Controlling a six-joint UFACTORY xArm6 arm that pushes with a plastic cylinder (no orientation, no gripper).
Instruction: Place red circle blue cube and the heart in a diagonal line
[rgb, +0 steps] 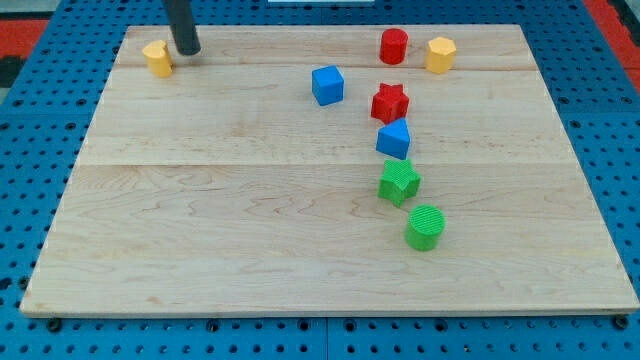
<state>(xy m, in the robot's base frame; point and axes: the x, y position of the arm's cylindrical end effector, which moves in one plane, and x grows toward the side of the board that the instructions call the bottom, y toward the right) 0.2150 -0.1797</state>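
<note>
The red circle stands near the view's top, right of centre. The blue cube sits below and to the left of it. The yellow heart lies at the view's top left. My tip rests on the board just to the right of the yellow heart, close to it, far to the left of the blue cube and the red circle.
A yellow hexagon sits right of the red circle. A red star, a blue wedge-like block, a green star and a green circle run downward in a line. The wooden board lies on a blue pegboard.
</note>
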